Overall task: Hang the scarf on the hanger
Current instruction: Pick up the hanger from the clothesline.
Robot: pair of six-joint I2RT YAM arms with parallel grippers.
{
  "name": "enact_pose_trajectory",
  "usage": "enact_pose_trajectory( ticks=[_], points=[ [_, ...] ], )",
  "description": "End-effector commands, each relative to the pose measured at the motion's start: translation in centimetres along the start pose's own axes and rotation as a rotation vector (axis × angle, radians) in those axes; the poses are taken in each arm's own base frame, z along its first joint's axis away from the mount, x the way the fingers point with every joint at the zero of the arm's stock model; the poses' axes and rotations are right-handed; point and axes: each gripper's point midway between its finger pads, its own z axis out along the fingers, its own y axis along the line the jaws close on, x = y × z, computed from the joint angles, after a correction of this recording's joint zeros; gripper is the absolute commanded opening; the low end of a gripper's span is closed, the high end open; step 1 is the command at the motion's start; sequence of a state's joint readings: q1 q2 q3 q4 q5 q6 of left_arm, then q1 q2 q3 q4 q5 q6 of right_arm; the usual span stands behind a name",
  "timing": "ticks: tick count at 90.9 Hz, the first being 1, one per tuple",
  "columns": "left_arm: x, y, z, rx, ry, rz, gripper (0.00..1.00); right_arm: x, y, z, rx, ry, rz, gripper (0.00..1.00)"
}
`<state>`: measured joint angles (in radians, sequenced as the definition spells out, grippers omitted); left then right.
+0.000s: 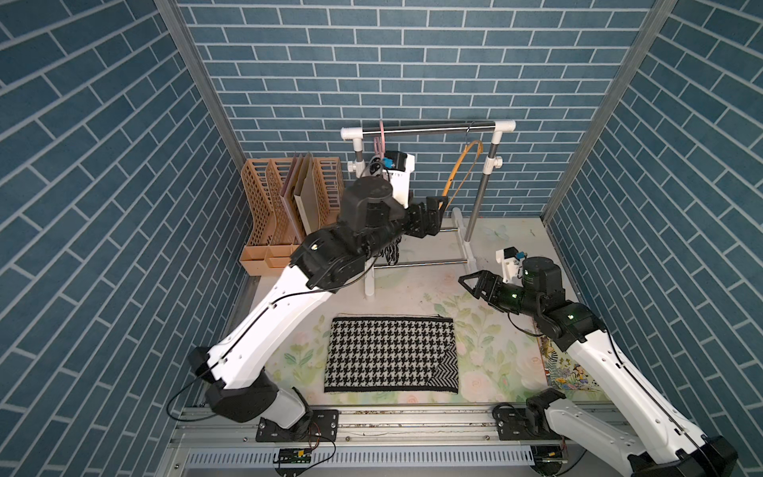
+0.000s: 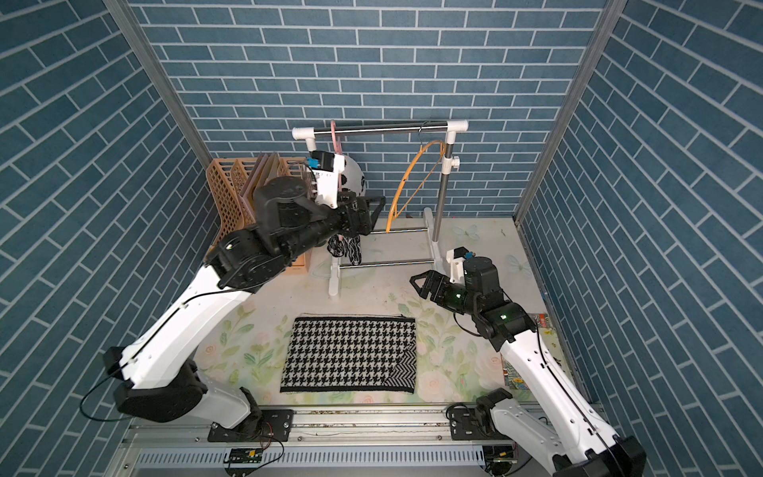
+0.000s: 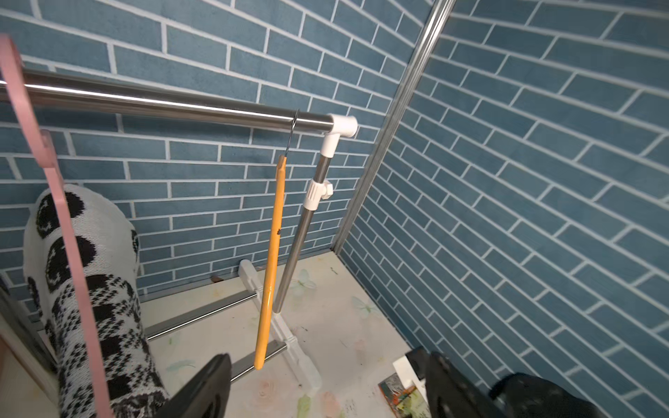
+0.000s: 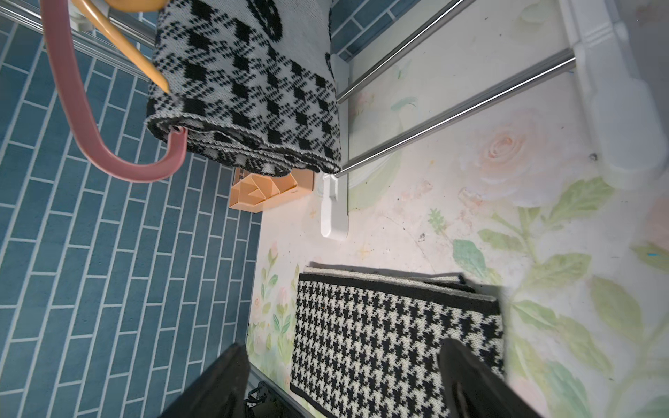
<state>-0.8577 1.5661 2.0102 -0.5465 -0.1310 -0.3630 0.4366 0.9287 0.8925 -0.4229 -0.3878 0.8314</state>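
Blue brick-patterned walls [image 1: 413,62] enclosed a floral tabletop [image 1: 413,297]. At far left stood an orange file rack [image 1: 264,206] holding boards. Next to it, the left gripper [image 1: 435,210] was raised toward the clothes rail [image 1: 429,129], jaws spread wide and empty, as the left wrist view confirmed. A pink hanger [image 3: 61,217] hung near the rail's left end with 1 patterned knit scarf [image 3: 90,289] already draped on it. At centre front, the folded scarf [image 1: 390,355], houndstooth, lay flat on the tabletop with neither gripper touching it. Further right, the yellow hanger [image 3: 269,271] hung bare near the rail's right end, ahead of the left gripper and close to it, though not between the jaws. At right, the right gripper [image 1: 468,285] hovered well above the tabletop, also wide and empty, beyond the folded scarf's far right corner. Assessment: the pick-up had not begun, and the work stood at the approach stage. The next move likely called for 1 gripper to steady the yellow hanger while the other descended onto an edge of the folded scarf, taking all layers so that it lifted without unfolding.
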Motion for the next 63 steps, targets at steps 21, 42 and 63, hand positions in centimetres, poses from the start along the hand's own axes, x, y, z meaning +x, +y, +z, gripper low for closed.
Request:
enact_pose_trajectory(
  ticks=[21,42,63],
  points=[
    [4.7,2.8,8.3,-0.249,0.104,0.138,0.83,1.1,-1.6,-1.6,0.065,-0.015,0.022,0.86],
    [6.9,4.5,11.8,-0.319,0.187,0.165,0.76,1.5,-1.9,-2.1,0.067,-0.026,0.049,0.86],
    [6.4,5.5,12.0,-0.341,0.167,0.138,0.41,1.8,-2.2,-2.3,0.064,-0.03,0.071,0.86]
  ],
)
